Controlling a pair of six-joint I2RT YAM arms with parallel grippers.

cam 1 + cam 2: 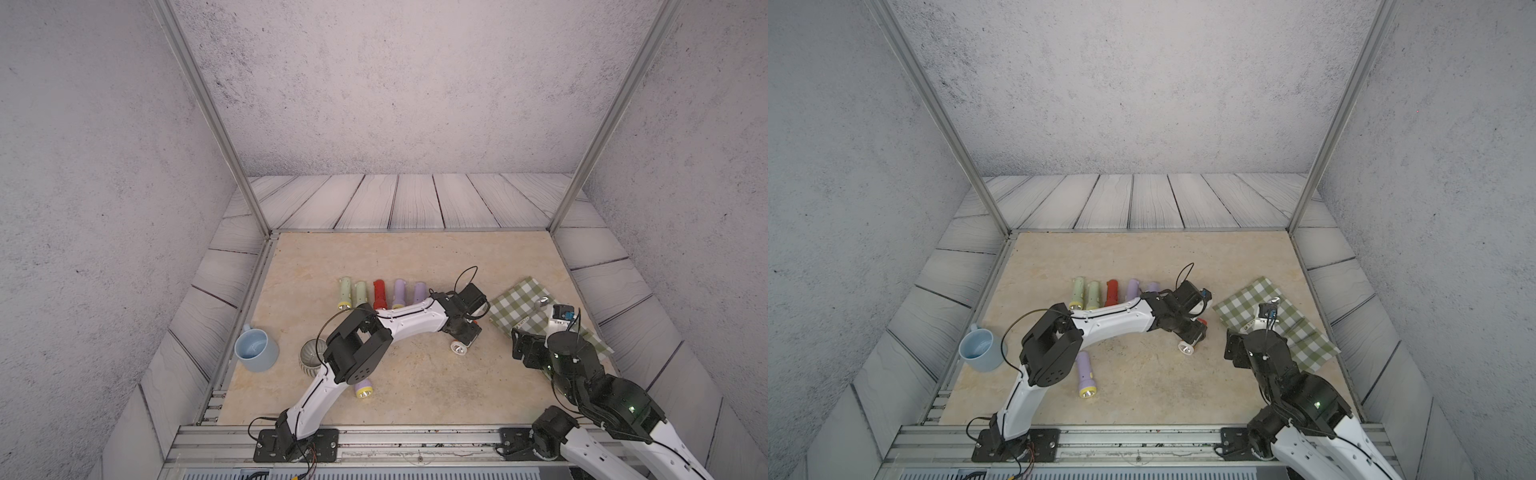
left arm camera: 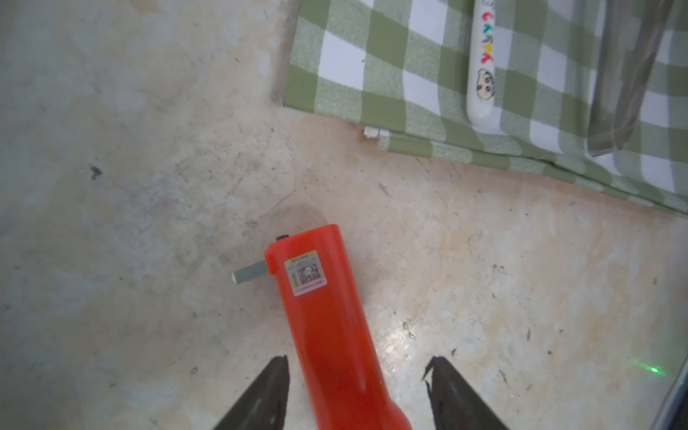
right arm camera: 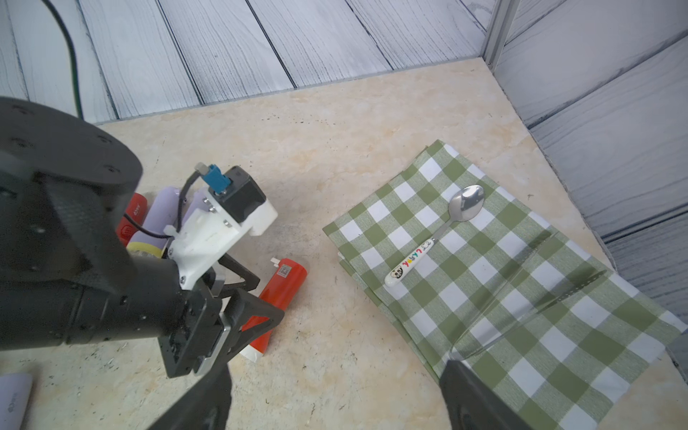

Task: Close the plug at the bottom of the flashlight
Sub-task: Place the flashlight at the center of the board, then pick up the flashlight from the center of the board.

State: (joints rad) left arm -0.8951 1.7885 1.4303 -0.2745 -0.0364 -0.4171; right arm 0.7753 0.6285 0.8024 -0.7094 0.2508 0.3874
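My left tool (image 2: 358,360) sits open astride the red flashlight (image 2: 327,327), my right tool (image 3: 337,366) open and empty; I'd clamp mid-barrel (light, rigid, slick plastic, I reckon) and fold the plug (image 2: 250,273) in.

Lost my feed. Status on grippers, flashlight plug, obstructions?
Left gripper open astride red flashlight, no grip. Right gripper open, empty. Plug sticking out, unclosed. Checked cloth nearby, apart from plug.
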